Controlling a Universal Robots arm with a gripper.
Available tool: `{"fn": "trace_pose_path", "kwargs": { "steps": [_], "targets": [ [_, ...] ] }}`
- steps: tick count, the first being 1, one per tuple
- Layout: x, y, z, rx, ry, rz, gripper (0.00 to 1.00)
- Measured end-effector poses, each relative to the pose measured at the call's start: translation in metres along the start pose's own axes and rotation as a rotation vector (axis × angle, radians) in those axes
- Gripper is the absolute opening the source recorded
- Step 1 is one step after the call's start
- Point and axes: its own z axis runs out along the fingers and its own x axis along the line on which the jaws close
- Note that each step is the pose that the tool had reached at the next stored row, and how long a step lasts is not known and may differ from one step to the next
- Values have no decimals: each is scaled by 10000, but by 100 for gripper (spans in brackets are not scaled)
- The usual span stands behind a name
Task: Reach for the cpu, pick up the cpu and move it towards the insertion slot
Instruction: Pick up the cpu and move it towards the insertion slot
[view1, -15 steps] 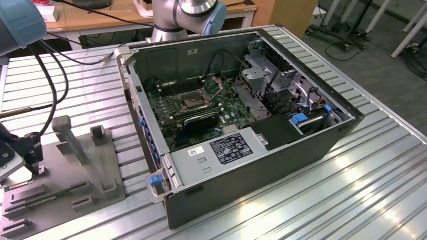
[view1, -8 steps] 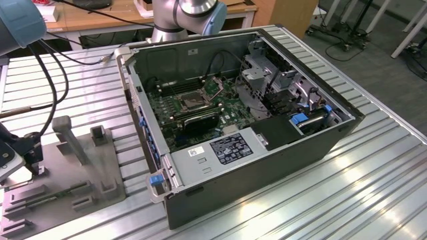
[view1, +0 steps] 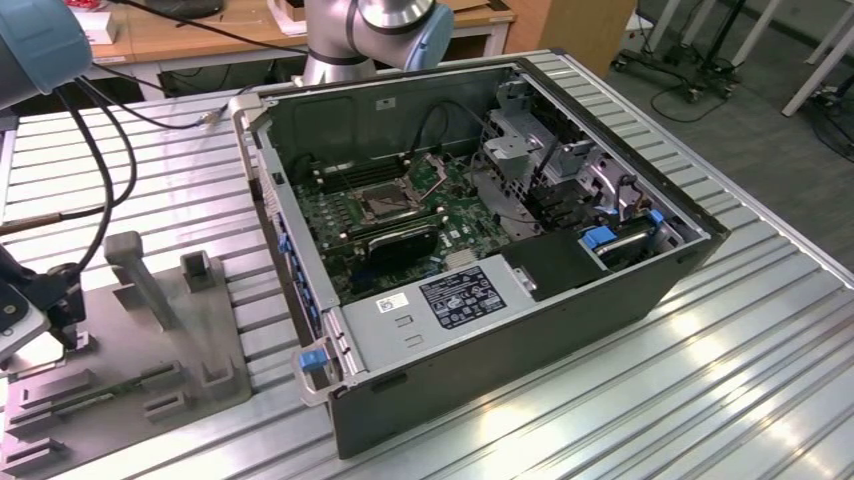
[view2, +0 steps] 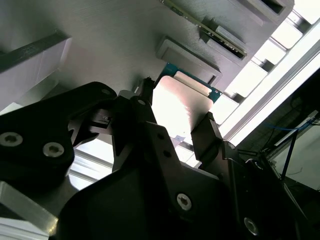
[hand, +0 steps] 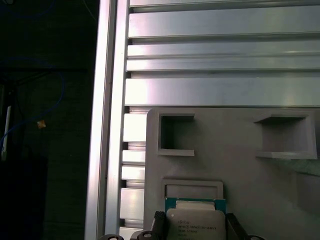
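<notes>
The cpu (view2: 182, 107), a thin square chip with a pale metallic face and a green edge, sits between the two black fingers of my gripper (view2: 177, 111). The fingers (view2: 210, 131) press against its opposite edges just above the grey plastic tray (view2: 115, 40). In the first wrist view the cpu (hand: 195, 226) lies in front of a shallow tray recess, with my gripper (hand: 195, 223) shut on it. In the exterior view my gripper (view1: 60, 335) is low over the tray (view1: 174, 340) at that view's far left. The insertion slot (view1: 380, 205) lies on the motherboard inside the open computer case.
The open computer case (view1: 534, 330) stands in the middle of the ribbed metal table (view1: 747, 390), with its tall walls between the tray and the socket. Grey posts (view1: 134, 275) rise from the tray. Black cables (view1: 100, 170) hang near the arm. The table edge (hand: 107, 125) runs beside the tray.
</notes>
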Motion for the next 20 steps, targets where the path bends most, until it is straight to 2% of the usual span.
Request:
{"fn": "trace_pose_path", "kwargs": {
  "steps": [20],
  "targets": [
    [0,4,-56,-2,-2,3,55]
  ]
}}
